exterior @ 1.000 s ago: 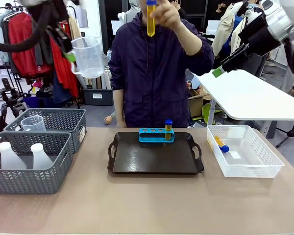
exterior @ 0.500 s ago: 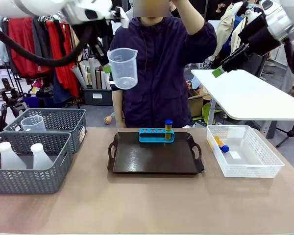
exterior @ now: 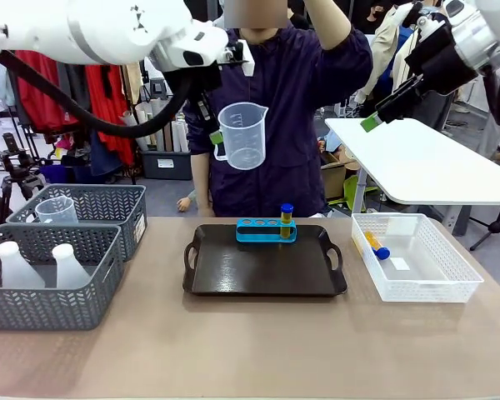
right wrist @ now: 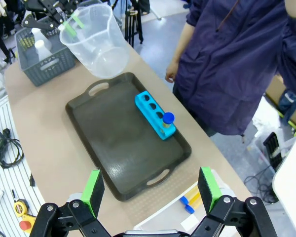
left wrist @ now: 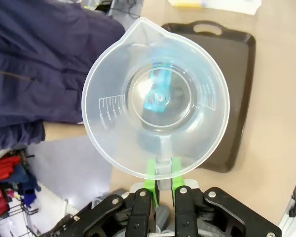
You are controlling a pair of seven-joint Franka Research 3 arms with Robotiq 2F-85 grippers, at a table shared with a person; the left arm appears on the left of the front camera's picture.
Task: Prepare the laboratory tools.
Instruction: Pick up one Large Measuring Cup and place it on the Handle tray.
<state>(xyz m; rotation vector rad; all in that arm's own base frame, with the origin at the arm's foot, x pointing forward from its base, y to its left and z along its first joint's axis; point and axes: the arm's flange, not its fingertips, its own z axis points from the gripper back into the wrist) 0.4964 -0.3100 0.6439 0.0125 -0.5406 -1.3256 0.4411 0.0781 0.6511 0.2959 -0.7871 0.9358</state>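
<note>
My left gripper is shut on the handle of the clear measuring beaker, which hangs upright in the air above the far left of the black tray. In the left wrist view the green pads pinch the handle under the beaker. A small blue rack stands at the tray's far edge with one amber blue-capped tube in its right hole. More tubes lie in the white mesh basket. Two white flasks stand in the near grey basket. My right gripper is open and empty, high at the right.
Two grey woven baskets stand at the left; the far one holds another clear beaker. A person in a dark jacket stands behind the tray with one arm raised. A white side table stands at the back right.
My left arm has carried the beaker rightward and down, from the far left to above the tray's left part. The person's hand with a tube has risen past the top edge.
</note>
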